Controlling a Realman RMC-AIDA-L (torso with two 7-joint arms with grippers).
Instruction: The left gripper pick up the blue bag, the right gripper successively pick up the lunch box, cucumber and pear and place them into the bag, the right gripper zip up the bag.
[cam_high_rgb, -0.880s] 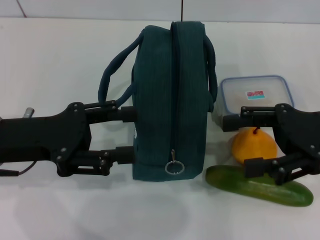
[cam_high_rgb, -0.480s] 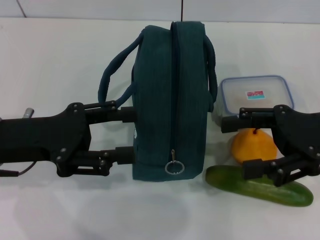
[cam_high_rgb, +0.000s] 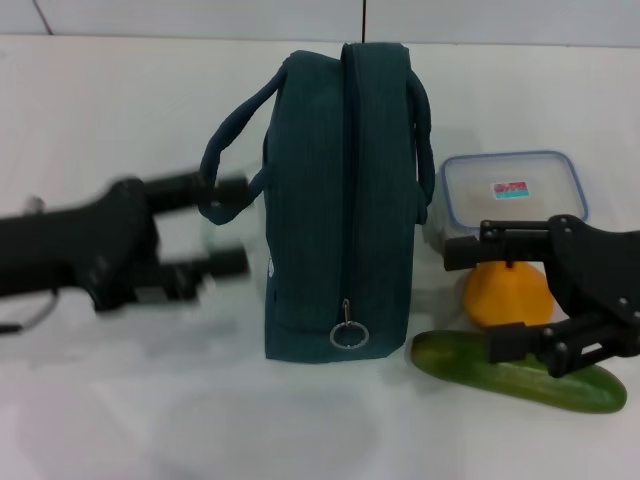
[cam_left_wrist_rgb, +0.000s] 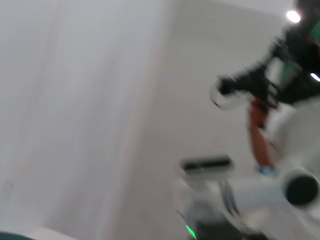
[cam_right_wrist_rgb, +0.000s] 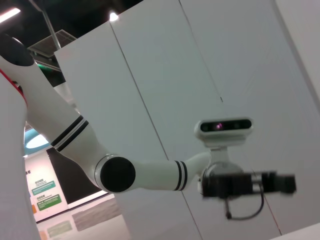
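On the white table (cam_high_rgb: 100, 420), the blue bag (cam_high_rgb: 340, 200) stands mid-frame; my left gripper (cam_high_rgb: 235, 226), fingers apart, approaches its handle. A glancing hit could topple it.

A plain white surface (cam_high_rgb: 120, 110) fills the head view, and just behind its far edge runs a pale wall (cam_high_rgb: 500, 20) with a thin dark seam. The right wrist view shows tall white wall panels (cam_right_wrist_rgb: 165, 75) split by dark joint lines; beside them a dark ceiling carries a bright lamp (cam_right_wrist_rgb: 114, 17), and low beside the panels hang green signs (cam_right_wrist_rgb: 46, 196).
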